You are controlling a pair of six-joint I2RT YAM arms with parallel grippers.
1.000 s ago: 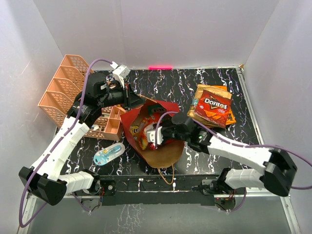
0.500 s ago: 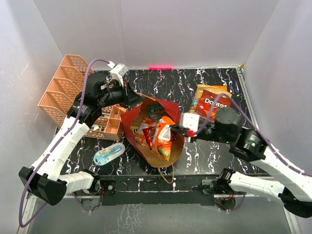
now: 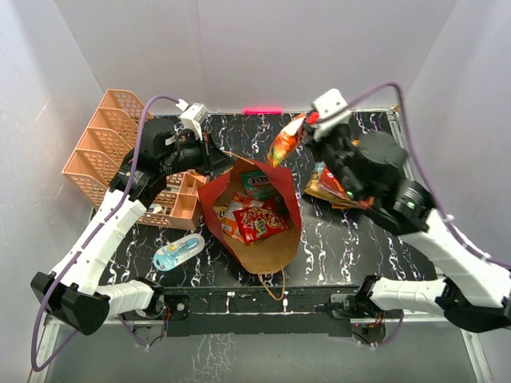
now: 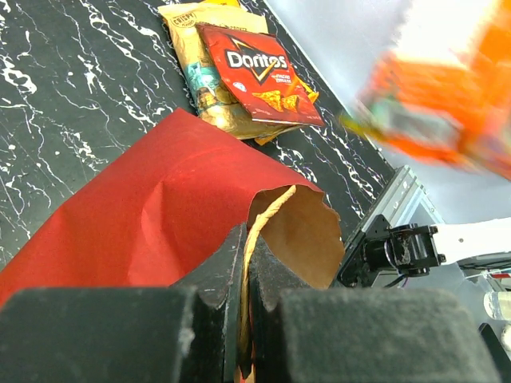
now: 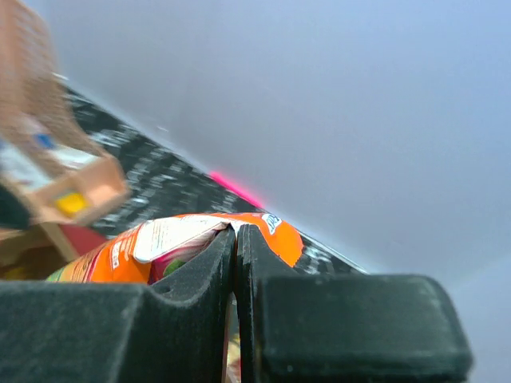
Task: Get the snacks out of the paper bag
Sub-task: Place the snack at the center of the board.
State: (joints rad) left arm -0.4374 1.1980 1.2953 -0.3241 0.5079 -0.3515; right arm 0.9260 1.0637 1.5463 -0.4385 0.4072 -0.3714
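Observation:
The red paper bag [image 3: 275, 182] lies open mid-table, kraft inside up. My left gripper [image 3: 217, 162] is shut on its far rim, the twine handle [image 4: 270, 211] pinched between the jaws [image 4: 246, 263]. Inside the bag lie a red snack packet [image 3: 260, 223], a teal pack [image 3: 255, 182] and an orange one [image 3: 224, 214]. My right gripper [image 3: 307, 128] is raised above the far table, shut on the top edge of an orange chip bag [image 3: 285, 145], which hangs in the air [image 5: 160, 239]. A Doritos bag [image 4: 255, 76] lies on other packets to the right of the paper bag.
A pink basket organizer [image 3: 112, 148] stands at the far left. A blue-white blister pack [image 3: 177, 254] lies near the front left of the bag. White walls close in the black marbled table [image 3: 263, 136] on three sides.
My right gripper has pulled the orange chip bag up out of the paper bag and swung it toward the far right. The left gripper has kept its hold on the rim.

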